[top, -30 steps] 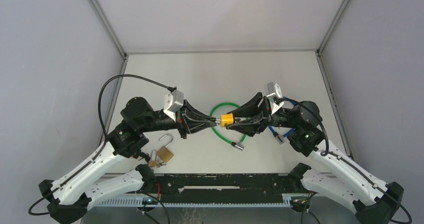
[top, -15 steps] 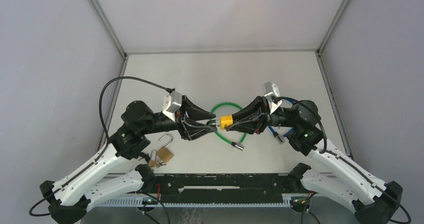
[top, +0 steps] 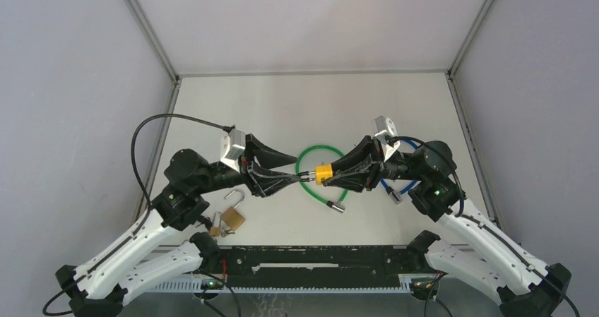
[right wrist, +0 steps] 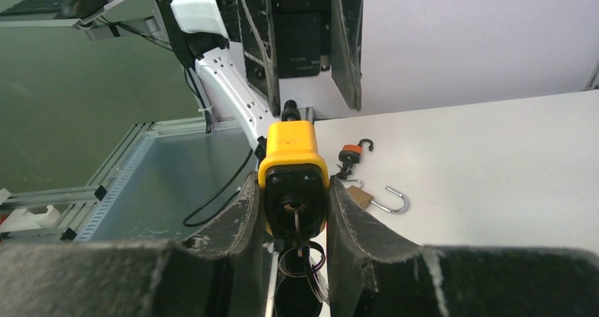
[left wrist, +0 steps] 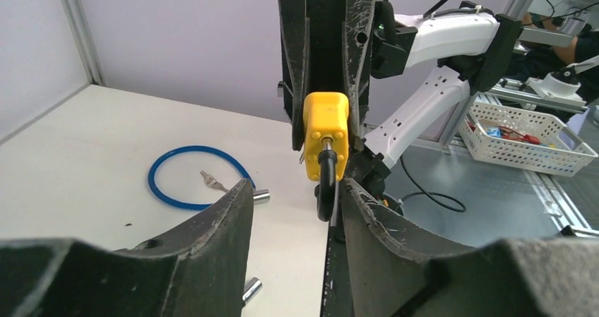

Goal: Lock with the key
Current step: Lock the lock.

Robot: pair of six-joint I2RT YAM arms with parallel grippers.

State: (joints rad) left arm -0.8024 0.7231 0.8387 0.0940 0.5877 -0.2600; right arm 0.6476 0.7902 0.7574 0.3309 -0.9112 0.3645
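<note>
My right gripper (top: 326, 172) is shut on the body of a yellow padlock (top: 322, 171), held above the table. In the right wrist view the padlock (right wrist: 293, 158) sits squeezed between both fingers. A key (right wrist: 295, 222) is in its keyhole, with a key ring (right wrist: 302, 260) hanging below. My left gripper (top: 297, 167) faces it, open. In the left wrist view the padlock's black shackle (left wrist: 326, 190) reaches between the left gripper's (left wrist: 297, 193) spread fingers, close beside the right finger (left wrist: 367, 211). Whether they touch I cannot tell.
A green cable loop (top: 305, 154) lies under the grippers, and a blue one (top: 404, 188) under the right arm, with a loose key (left wrist: 210, 183) inside it. A brass padlock (top: 233, 219) with open shackle and a small orange lock (right wrist: 351, 152) lie near the front left.
My left gripper has opened off the padlock's shackle end and its arm has drawn back a little to the left. The yellow padlock stays in the right gripper.
</note>
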